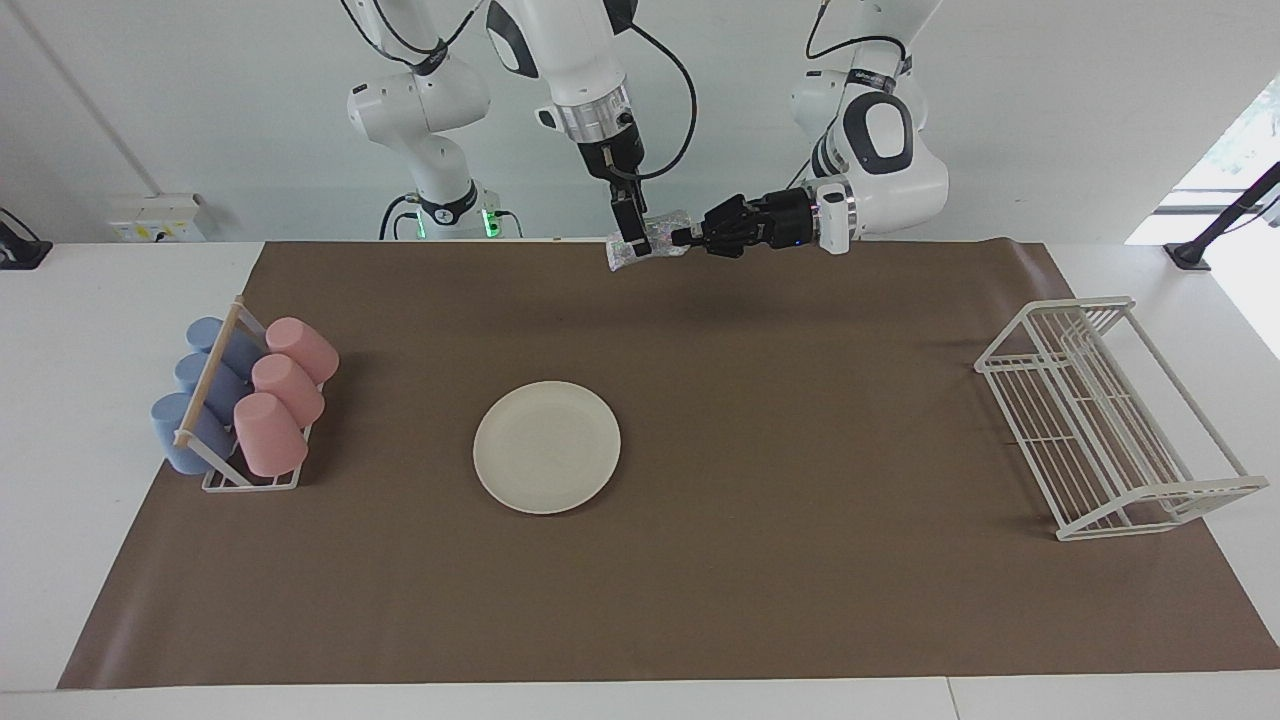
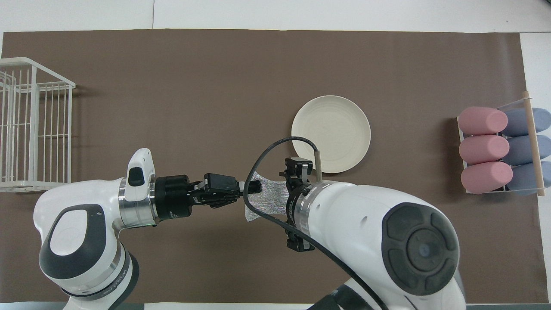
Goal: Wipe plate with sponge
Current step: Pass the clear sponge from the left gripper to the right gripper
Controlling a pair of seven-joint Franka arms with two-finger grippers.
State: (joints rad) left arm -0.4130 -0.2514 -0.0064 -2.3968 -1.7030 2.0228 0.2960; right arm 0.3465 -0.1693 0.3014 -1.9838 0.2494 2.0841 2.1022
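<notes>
1. Silvery-grey, glinting mesh sponge (image 1: pixel 650 240) hangs in the air over the middle of the brown mat, held sideways between the two arms.
2. Left gripper (image 1: pixel 683 238) reaches in level from the left arm's end, its fingertips pinched tight on one end of the sponge.
3. Right gripper (image 1: pixel 632 240) points down onto the sponge's other end; its fingers sit at the mesh, but whether they are clamped or only around it I cannot tell. From overhead, the right arm covers that end of the sponge (image 2: pixel 267 196).
4. Round cream-white plate (image 1: pixel 547 447) with a low rim lies flat on the mat, farther from the robots than the sponge, bare and untouched.
5. Pink and blue cups (image 1: pixel 240 395) lie on their sides in a small white rack at the right arm's end of the table.
6. White wire rack (image 1: pixel 1110 420) stands at the left arm's end, well apart from the plate.
</notes>
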